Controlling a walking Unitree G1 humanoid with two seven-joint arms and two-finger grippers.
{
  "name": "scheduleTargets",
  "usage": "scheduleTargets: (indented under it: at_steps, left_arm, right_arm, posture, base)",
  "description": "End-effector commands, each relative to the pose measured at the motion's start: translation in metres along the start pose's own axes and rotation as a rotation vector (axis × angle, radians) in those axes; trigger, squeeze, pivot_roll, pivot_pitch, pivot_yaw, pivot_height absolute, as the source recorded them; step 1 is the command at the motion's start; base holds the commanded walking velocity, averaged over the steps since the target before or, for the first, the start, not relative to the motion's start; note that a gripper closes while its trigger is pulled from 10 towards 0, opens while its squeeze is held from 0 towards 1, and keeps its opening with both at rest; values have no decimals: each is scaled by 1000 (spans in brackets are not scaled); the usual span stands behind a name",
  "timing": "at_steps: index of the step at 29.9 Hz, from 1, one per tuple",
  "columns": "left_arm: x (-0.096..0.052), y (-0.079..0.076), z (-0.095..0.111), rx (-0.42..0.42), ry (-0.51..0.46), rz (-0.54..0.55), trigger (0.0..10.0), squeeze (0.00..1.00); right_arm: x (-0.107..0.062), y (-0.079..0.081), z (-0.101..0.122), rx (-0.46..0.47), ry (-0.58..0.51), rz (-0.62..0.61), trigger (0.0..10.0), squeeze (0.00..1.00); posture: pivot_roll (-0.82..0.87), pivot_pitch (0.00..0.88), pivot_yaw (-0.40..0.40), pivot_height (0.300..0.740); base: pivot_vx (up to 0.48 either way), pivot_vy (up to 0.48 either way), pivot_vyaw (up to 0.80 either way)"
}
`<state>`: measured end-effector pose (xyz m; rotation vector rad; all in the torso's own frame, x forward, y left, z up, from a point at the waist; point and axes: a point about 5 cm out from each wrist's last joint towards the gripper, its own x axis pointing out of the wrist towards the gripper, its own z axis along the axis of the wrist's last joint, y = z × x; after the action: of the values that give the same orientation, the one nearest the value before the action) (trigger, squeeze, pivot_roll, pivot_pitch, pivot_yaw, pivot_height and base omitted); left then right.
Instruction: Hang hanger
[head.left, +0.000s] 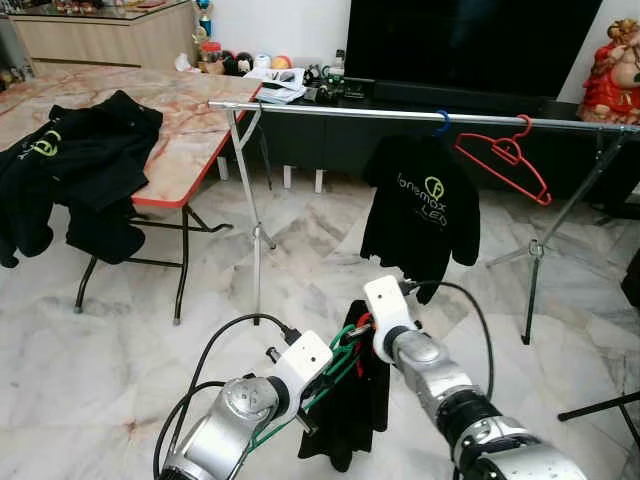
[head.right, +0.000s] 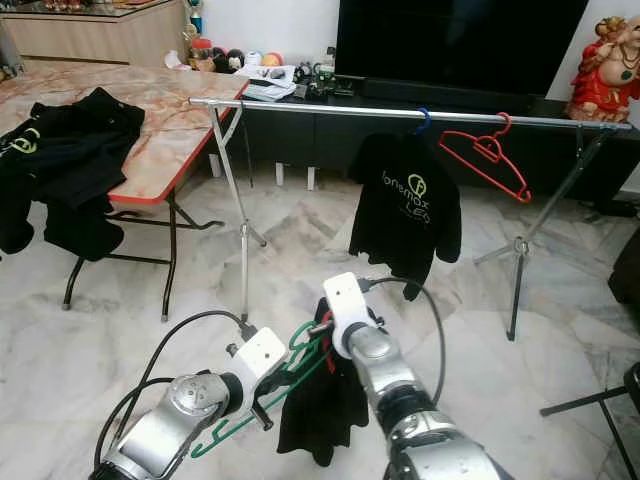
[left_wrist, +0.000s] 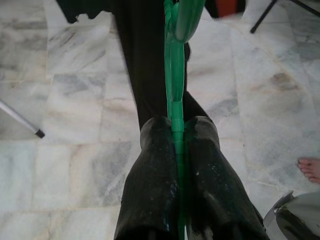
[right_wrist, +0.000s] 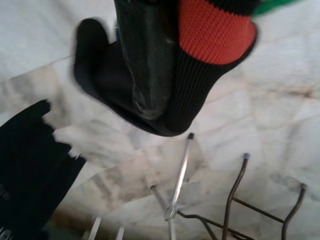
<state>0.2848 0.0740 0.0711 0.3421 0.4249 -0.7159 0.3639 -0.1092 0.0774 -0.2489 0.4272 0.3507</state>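
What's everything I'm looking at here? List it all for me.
Clothes rail: one, silver, on tripod legs across the room.
Hung shirt: one, black with green logo, on a blue hanger hook on the rail.
Empty hanger: one, red, on the rail beside the shirt.
Folding table: one, marble-patterned top with red edge, at left.
Clothes pile: black, draped over the table.
Television: one, black, behind the rail.
Statue: one, red, far right.
Green hanger: one, held low in front.
Held garment: one, black with red trim, hanging from the grippers.
Left gripper: shut on the green hanger.
Right gripper: at the garment's collar.
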Motion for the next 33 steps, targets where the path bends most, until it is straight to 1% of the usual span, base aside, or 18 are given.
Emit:
scheduleTargets:
  at_steps: [1,5,8,9,11,14,17,19,20,21,22,25,26,29,32,33]
  left_arm:
    - [1,4,6,7,-22,23,10000,0]
    - [1,7,7,6,-26,34,10000,0]
    - [2,8,7,2,-28,41,10000,0]
    - [2,8,6,-1,-30,47,10000,0]
    - [2,9,6,-3,-32,51,10000,0]
    - [2,10,7,-12,-40,61,10000,0]
    - [2,10,7,-12,-40,62,10000,0]
    - [3,19,9,-53,-51,132,10000,0]
    - [3,20,10,-65,-56,133,10000,0]
    - [3,20,10,-65,-56,133,10000,0]
    - [3,19,11,-73,-63,127,10000,0]
    - [4,19,12,-86,-75,124,10000,0]
    - [4,19,13,-88,-78,124,10000,0]
    - [4,19,13,-89,-78,126,10000,0]
    - [4,24,16,-135,-104,169,10000,0]
    - [4,25,17,-146,-111,175,10000,0]
  right_arm:
    - [0,-2,9,-33,-42,1,10000,0]
    - [-3,-4,12,-20,-81,68,10000,0]
    - [-4,-7,12,-16,-86,81,10000,0]
    - [-5,-9,10,-11,-73,111,10000,0]
    - [-5,-9,9,-20,-69,128,10000,0]
    - [-7,-6,6,-68,-59,179,10000,0]
    - [-7,-7,6,-68,-60,183,10000,0]
    - [-12,1,-1,-130,-52,296,10000,0]
    - [-14,7,-1,-123,-64,338,10000,0]
    - [-14,7,-1,-123,-64,338,10000,0]
    - [-15,12,0,-132,-77,379,10000,0]
    - [-19,21,0,-181,-93,455,10000,0]
    - [-20,23,-1,-195,-96,472,10000,0]
    - [-22,23,0,-196,-96,477,10000,0]
    - [-27,28,-6,-253,-99,512,10000,0]
    - [-27,25,-5,-254,-107,485,10000,0]
  posture:
    - [172,0,-73,740]
    - [173,0,-72,740]
    - [173,0,-72,740]
    - [169,0,-71,740]
    - [168,0,-71,740]
    - [168,0,-71,740]
    - [168,0,-71,740]
    - [170,0,-74,740]
    - [160,0,-73,740]
    - [160,0,-73,740]
    - [159,0,-73,740]
    - [159,0,-73,740]
    - [159,0,-73,740]
    - [159,0,-73,740]
    - [161,0,-75,740]
    - [161,0,-75,740]
  base:
    - [0,0,0]
    - [0,0,0]
    - [0,0,0]
    - [0,0,0]
    - [0,0,0]
    - [0,0,0]
    - [0,0,0]
    - [0,0,0]
    - [0,0,0]
    - [0,0,0]
    - [0,0,0]
    - [0,0,0]
    - [0,0,0]
    - [0,0,0]
    - [0,0,0]
    - [0,0,0]
